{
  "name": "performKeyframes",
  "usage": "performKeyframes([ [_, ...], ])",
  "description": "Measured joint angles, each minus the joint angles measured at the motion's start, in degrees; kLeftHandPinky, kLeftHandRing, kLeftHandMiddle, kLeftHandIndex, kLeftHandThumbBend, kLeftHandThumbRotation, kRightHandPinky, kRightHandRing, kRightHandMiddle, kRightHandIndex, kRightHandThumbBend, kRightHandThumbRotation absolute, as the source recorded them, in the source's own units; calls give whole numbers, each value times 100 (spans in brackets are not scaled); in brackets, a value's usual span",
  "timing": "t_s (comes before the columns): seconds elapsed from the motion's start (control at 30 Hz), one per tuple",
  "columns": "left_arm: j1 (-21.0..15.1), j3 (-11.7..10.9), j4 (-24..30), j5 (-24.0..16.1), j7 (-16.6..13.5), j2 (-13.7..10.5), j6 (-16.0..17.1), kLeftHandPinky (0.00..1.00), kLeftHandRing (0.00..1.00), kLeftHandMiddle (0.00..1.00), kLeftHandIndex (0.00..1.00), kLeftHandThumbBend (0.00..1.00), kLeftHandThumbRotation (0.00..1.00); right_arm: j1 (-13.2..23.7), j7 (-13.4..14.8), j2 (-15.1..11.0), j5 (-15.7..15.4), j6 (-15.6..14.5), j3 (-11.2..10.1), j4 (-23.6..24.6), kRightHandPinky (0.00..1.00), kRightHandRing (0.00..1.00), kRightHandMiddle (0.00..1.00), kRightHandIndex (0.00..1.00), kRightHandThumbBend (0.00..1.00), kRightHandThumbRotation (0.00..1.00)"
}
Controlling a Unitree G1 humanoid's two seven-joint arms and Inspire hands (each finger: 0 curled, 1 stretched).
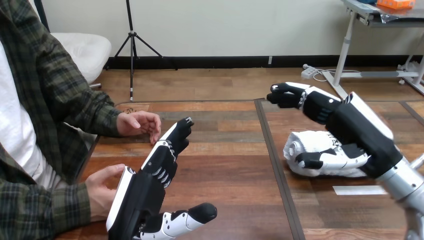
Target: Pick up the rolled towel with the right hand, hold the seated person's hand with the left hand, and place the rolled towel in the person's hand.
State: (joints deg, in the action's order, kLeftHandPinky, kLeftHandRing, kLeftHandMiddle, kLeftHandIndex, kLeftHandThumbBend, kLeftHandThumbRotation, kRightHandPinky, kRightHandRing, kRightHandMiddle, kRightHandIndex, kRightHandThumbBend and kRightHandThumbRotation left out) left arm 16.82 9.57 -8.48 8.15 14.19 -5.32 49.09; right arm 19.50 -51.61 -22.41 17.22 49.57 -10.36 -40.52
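The rolled white towel [306, 146] lies on the wooden table [225, 165] at the right. My right hand [350, 130] hovers over it, open: its fingers [286, 95] reach out above and past the towel, and its thumb [311, 160] sits lower, in front of the towel in my view. My left hand [150, 185] is at the lower left, open, with straight fingers pointing past the person's upper hand [137, 123], whose fingertips are right beside mine. The person's lower hand [101, 192] rests by the back of my left hand.
A dark seam [276, 160] runs down the table between the two hands. A white strip [358, 190] lies on the table just in front of the towel. The person sits at the left edge of the table.
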Motion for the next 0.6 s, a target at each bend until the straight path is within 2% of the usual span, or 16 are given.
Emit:
performKeyframes([
  [0.3, -32, -8, 0, 10, 6, 21, 0, 94, 94, 94, 89, 100, 49, 283, 247, -465, -622, 2, 25, -216, 92, 92, 87, 90, 100, 50],
  [0.6, -52, -19, 0, 18, 19, 40, -2, 91, 94, 94, 89, 100, 50, 623, 432, -982, -1177, -290, 128, -467, 98, 97, 90, 92, 100, 53],
])
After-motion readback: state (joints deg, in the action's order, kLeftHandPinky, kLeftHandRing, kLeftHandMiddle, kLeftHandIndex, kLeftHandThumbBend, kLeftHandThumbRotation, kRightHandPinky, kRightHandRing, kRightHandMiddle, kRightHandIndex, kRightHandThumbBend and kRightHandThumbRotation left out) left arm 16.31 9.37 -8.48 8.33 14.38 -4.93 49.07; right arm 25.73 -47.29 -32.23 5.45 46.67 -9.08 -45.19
